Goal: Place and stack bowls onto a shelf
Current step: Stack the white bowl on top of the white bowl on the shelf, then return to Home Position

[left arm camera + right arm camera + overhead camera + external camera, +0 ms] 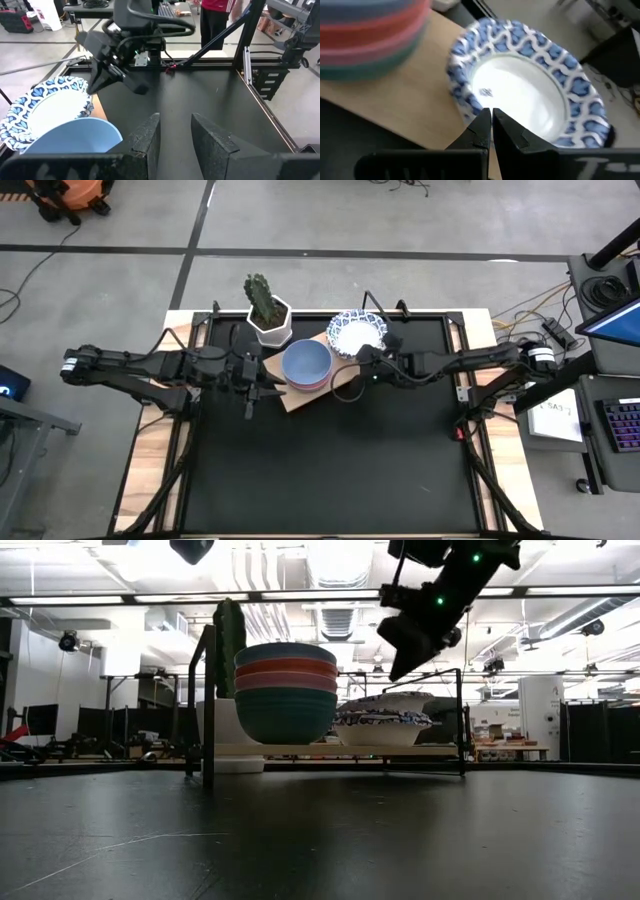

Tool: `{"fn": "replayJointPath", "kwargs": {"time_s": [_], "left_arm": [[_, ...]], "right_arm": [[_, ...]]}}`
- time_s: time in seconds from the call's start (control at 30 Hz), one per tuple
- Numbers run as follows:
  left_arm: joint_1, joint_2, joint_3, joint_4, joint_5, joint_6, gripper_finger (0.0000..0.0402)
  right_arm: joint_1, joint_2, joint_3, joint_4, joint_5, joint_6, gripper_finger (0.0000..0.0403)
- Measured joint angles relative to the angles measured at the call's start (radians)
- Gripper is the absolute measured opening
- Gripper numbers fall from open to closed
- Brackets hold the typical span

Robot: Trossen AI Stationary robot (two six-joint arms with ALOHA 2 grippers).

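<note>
A stack of plain bowls, blue on top, then red, pink and green, sits on the light-brown shelf board. Beside it on the board, white bowls with blue patterned rims are nested. My right gripper hovers shut just above the patterned bowls' near rim, clear of them in the low view. My left gripper is open at the left of the plain stack, beside the blue bowl, touching nothing.
A cactus in a white hexagonal pot stands at the board's far left corner, close behind the plain stack. The black tabletop stretches toward the near edge. A person stands beyond the table.
</note>
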Motion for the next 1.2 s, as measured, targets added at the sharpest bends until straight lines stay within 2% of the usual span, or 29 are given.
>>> {"fn": "replayJointPath", "kwargs": {"time_s": [0.23,0.43,0.67,0.83,1.0,1.2], "left_arm": [[0.000,0.000,-0.005,0.000,0.000,-0.002,0.0092],[0.000,0.000,-0.005,0.008,0.000,-0.002,0.0092],[-0.004,0.000,-0.017,-0.001,0.000,-0.002,0.0092],[-0.063,-0.054,-0.112,0.082,0.000,-0.026,0.0092],[-0.124,-0.185,-0.261,0.165,0.003,-0.001,0.0092],[-0.119,-0.386,-0.422,0.182,0.000,0.059,0.0092]], "right_arm": [[-0.039,0.038,-0.027,-0.020,-0.001,0.008,0.0009],[-0.039,0.068,-0.027,0.025,-0.050,-0.012,0.0008],[-0.019,0.006,-0.028,0.019,-0.049,-0.013,0.0009],[0.074,-0.074,-0.082,0.034,-0.050,-0.032,0.0009],[0.195,-0.207,-0.239,0.218,-0.066,-0.119,0.0009],[0.220,-0.417,-0.468,0.541,-0.239,-0.200,0.0009]]}}
